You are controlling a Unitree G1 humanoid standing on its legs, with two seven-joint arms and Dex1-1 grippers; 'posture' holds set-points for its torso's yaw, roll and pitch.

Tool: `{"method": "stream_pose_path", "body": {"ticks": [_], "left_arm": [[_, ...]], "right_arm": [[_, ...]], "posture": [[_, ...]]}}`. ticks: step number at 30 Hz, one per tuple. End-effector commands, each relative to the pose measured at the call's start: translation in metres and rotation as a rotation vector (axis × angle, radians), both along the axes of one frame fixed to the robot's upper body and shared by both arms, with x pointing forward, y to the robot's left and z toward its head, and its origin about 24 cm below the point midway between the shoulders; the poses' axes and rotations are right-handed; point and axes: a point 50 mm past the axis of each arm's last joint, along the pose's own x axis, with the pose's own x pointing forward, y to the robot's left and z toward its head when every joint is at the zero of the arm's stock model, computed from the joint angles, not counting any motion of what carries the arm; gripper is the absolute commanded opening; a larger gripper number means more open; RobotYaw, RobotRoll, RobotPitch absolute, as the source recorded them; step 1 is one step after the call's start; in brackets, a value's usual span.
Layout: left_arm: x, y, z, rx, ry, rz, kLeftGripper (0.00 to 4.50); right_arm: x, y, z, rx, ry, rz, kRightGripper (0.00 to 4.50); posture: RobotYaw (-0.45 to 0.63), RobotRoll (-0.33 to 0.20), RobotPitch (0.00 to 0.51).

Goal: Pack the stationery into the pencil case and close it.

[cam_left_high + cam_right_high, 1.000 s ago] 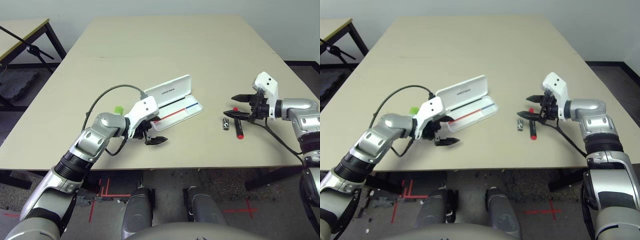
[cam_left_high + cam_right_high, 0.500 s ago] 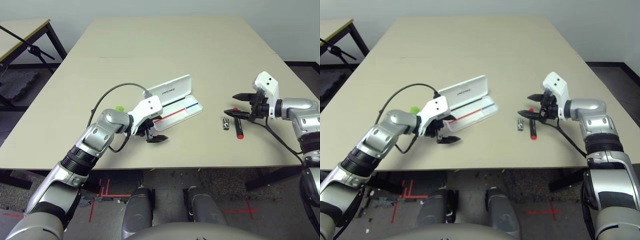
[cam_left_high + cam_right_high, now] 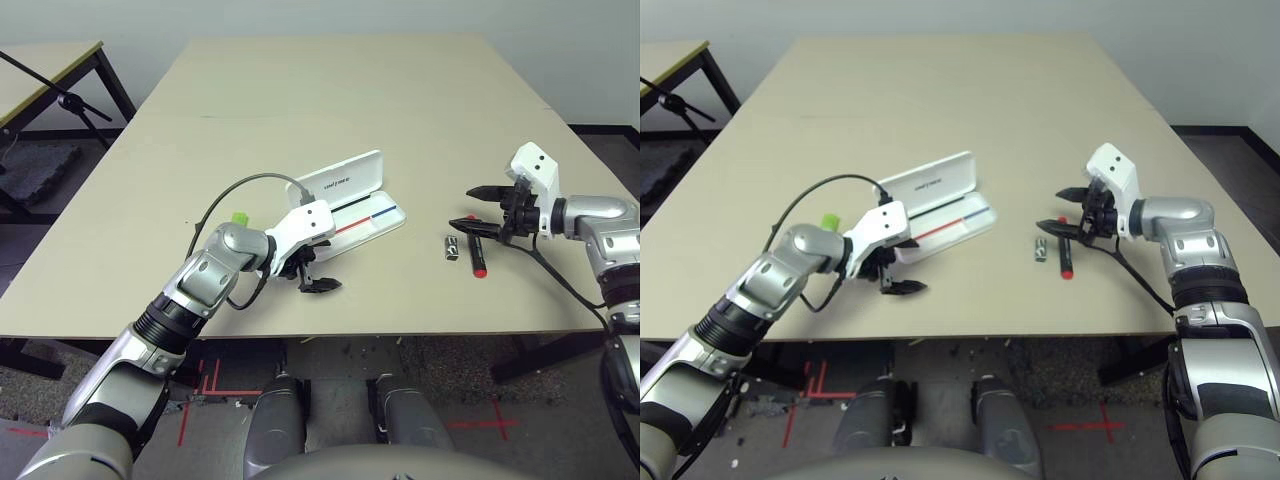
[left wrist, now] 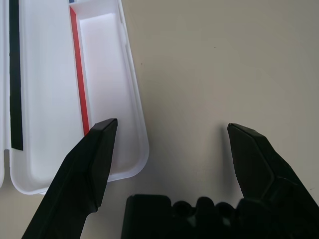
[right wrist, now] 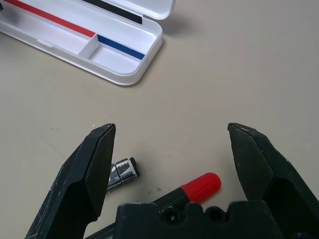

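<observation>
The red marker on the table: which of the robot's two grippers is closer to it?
The right. The right gripper hovers open just above the red marker, beside the small metal piece. The left gripper, also open, sits across the table at the near end of the open pencil case.

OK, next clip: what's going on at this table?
A humanoid robot is packing stationery. The white pencil case lies open and looks empty. The left pincer is open and empty at the case's near end; the right pincer is open above the red marker and the small metal piece. The green-capped highlighter lies behind the left arm.
</observation>
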Motion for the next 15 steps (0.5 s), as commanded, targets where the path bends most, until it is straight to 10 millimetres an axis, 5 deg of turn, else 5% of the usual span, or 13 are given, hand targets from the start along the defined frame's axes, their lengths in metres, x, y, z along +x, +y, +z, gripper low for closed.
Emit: {"method": "stream_pose_path", "body": {"ticks": [1,9,12,15], "left_arm": [[0.0007,0.0009,-0.0072,0.054,0.018,-0.001,4.47],[0.0031,0.0005,-0.0089,0.096,0.048,-0.012,4.47],[0.0051,0.0,-0.008,0.11,0.05,-0.014,3.85],[0.0074,-0.001,-0.0061,0.117,0.05,-0.02,2.73]], "right_arm": [[-0.0007,-0.0032,0.0009,0.004,-0.011,-0.016,4.5],[-0.0002,-0.0022,-0.0004,0.007,-0.014,-0.019,4.5],[0.0001,-0.0013,-0.0007,0.009,-0.016,-0.019,4.5],[-0.0003,-0.0001,-0.0024,0.011,-0.015,-0.017,4.5]], "posture": [[-0.08,0.0,0.036],[-0.07,0.0,0.038],[-0.07,0.0,0.038],[-0.07,0.0,0.042]]}}
